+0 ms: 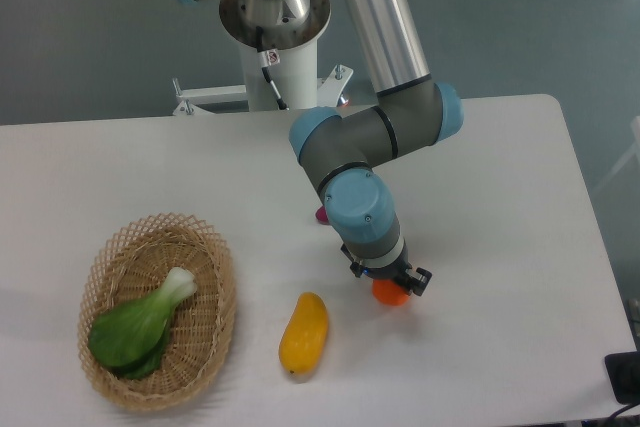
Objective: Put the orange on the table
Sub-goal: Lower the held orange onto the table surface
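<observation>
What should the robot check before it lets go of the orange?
1. Orange is in the claw: ok, it sits under the claw tip.
2. Orange is low enough to touch the table: cannot tell, it is at the tabletop or just above it.
3. Drop spot is bare: ok, only white tabletop shows around it.
4. Yellow fruit is out of the way: ok, it lies apart to the left.
5. Basket with the green vegetable is far off: ok.
6. Purple item is safe: cannot tell, the arm mostly hides it.
</observation>
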{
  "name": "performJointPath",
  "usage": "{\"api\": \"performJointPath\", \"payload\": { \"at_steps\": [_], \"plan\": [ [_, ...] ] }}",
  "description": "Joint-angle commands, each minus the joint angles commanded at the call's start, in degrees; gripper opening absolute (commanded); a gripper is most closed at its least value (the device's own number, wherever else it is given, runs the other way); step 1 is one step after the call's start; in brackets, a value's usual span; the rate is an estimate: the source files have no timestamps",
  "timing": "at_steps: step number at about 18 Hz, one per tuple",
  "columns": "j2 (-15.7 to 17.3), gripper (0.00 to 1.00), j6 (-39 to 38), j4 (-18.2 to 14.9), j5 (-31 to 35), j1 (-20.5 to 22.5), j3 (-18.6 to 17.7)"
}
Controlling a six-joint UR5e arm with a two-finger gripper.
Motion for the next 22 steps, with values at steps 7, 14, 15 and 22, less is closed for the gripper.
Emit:
{"api": "performJointPath", "payload": {
  "at_steps": [7, 14, 15, 22],
  "plan": [
    [0.44, 1.00, -0.09, -0.26, -0.17, 0.00, 0.17],
    [1.40, 1.00, -0.88, -0.53, -1.32, 0.09, 0.97],
    [1.84, 1.00, -0.88, -0.70, -1.41, 0.09, 0.97],
    [3.25, 1.00, -0.79, -0.88, -3.25, 0.26, 0.53]
  ]
}}
